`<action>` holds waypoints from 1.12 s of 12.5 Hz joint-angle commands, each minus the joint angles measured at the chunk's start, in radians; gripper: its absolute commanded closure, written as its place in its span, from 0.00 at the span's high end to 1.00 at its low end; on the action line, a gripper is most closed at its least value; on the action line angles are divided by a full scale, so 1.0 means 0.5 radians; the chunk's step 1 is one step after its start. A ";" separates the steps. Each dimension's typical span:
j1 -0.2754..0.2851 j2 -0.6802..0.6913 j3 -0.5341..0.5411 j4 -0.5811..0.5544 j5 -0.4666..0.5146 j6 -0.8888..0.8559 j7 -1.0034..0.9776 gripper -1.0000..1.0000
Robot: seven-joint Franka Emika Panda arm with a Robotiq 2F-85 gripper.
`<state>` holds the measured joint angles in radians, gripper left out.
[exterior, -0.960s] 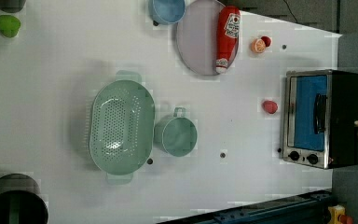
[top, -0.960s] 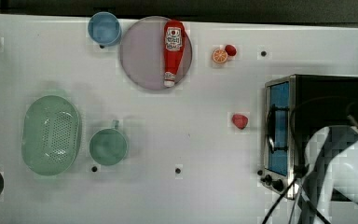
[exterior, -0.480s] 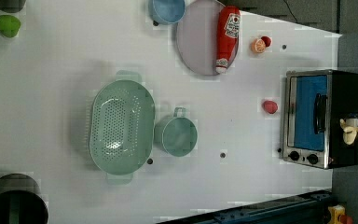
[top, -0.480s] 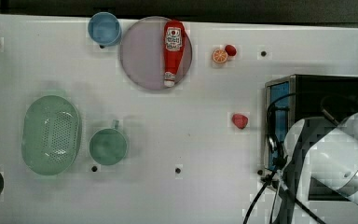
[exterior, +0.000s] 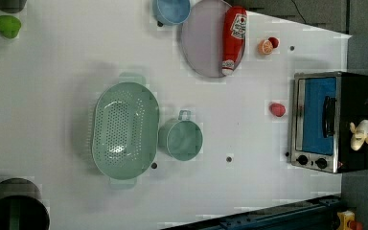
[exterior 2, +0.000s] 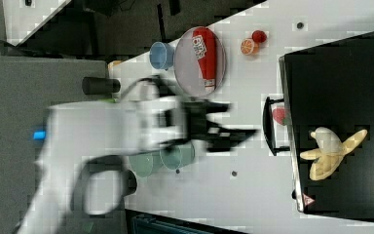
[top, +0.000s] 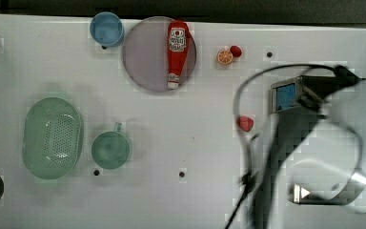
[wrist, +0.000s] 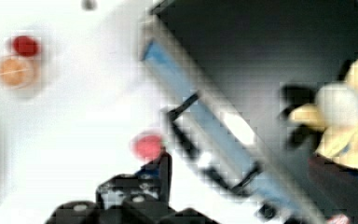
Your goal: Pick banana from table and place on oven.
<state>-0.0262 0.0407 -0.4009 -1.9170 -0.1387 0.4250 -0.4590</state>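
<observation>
Top view: arm point(top: 333, 157) covers most of the oven point(top: 286, 95). Left view: banana point(exterior: 361, 135) lying on oven's black top, free. Right view: fingers point(exterior 2: 233, 127) spread open, empty, over the desk point(exterior 2: 253, 170), left of banana.

We're seeing a ketchup bottle point(top: 177, 51) lying on a plate point(top: 145, 62), a colander point(top: 52, 137) sitting beside a mug point(top: 110, 149).
</observation>
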 commanded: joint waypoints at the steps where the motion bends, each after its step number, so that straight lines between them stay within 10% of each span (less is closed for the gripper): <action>1: 0.162 -0.260 0.258 0.060 0.054 -0.343 0.758 1.00; 5: 0.166 -0.514 0.538 0.006 0.073 -0.444 1.552 1.00; 14: 0.165 -0.838 0.600 -0.295 0.122 -0.496 1.391 1.00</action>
<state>0.0782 -0.3730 -0.0560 -2.0762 -0.0938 0.1921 0.2369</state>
